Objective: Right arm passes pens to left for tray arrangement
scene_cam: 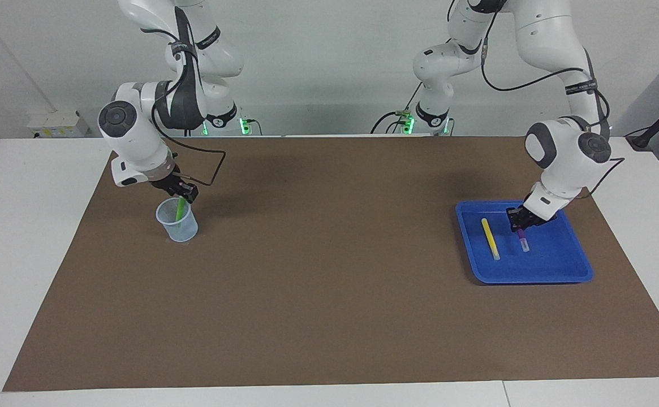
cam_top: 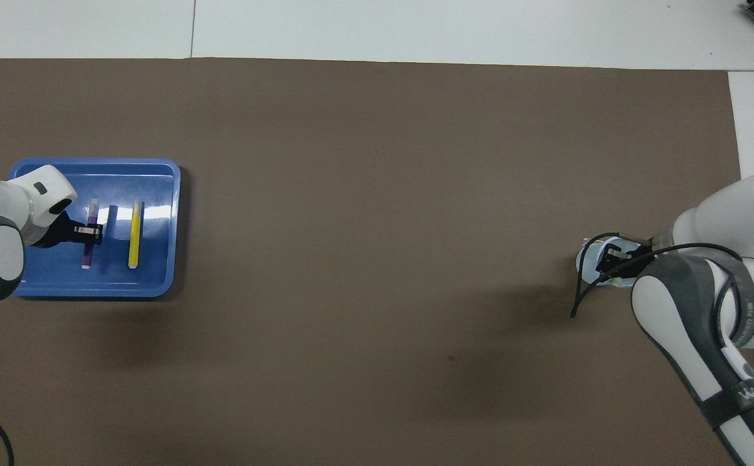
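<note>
The facing view is taken from high across the table, toward the robots. The overhead view is taken steeply downward from above the robots' end. The brown mat [scene_cam: 329, 294] is shared by both views.

**Both arms reached low**

The left arm bends down steeply, its tool [scene_cam: 520, 225] pointing downward with fingers clamped together on a thin object. The right arm (blue-lit wrist) folds down likewise, its tool [scene_cam: 184, 194] lowered; its fingers have not met.
</note>
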Available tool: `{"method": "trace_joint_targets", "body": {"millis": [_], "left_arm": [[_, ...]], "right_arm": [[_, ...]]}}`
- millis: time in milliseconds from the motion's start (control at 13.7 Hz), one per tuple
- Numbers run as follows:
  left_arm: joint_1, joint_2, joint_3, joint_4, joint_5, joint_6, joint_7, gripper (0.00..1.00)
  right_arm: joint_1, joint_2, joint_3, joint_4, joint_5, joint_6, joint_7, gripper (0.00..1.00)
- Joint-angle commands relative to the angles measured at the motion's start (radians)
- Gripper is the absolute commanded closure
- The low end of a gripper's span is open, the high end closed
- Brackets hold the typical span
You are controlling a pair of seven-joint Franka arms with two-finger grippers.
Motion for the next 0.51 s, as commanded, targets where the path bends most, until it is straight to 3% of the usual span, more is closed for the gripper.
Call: {"method": "trace_joint_targets", "body": {"millis": [0, 146, 292, 365, 438], "left_arm": [[0.018, 0.022, -0.011, -0.001, 0.020, 0.043, -0.008, 1.00], [0.018, 0.022, -0.011, -0.018, 0.020, 0.069, -0.008, 1.00], [0.018, 0.023, -0.011, -0.022, 0.020, 0.098, -0.005, 1.00], [0.016, 0.023, -0.011, -0.024, 0.020, 0.110, -0.003, 0.87], [0.016, 0.025, -0.012, -0.026, 0.020, 0.115, -0.005, 0.50]], "right_arm": [[-0.017, -0.013, 0.014, -0.029, -0.021, 0.029, 0.021, 0.38], [-0.019, -0.011, 0.014, -0.034, -0.021, 0.037, 0.019, 0.43], [-0.024, -0.011, 0.014, -0.037, -0.021, 0.037, 0.011, 0.59], [-0.024, -0.013, 0.014, -0.037, -0.021, 0.037, 0.011, 0.69], [-0.024, -0.011, 0.014, -0.037, -0.021, 0.037, 0.010, 0.76]]}}
